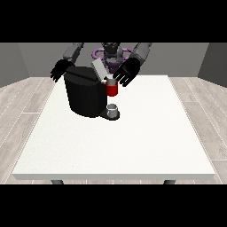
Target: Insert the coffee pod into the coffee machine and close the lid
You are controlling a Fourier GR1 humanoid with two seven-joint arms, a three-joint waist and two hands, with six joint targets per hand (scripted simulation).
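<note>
White counter [133,150] spreads broad and bare toward the camera, its near edge well apart from everything I am handling. My hand at the view's right [125,73] hangs just above the coffee machine's red brew head [112,90], its fingers [119,82] spread and pointing down, curled round nothing. Whether they touch the red part I cannot tell. I cannot pick out the coffee pod itself; a small pale shape sits at the top of the red head, right under these fingers. The lid [98,69], a grey flap, stands tilted up and open just beside this hand. My hand at the view's left [59,71] hovers behind the machine's far corner, fingers splayed and holding nothing. The black coffee machine [85,93] stands on the far left part of the counter, with a small grey cup [113,108] on its base below the red head. Open counter runs wide to the right edge.
</note>
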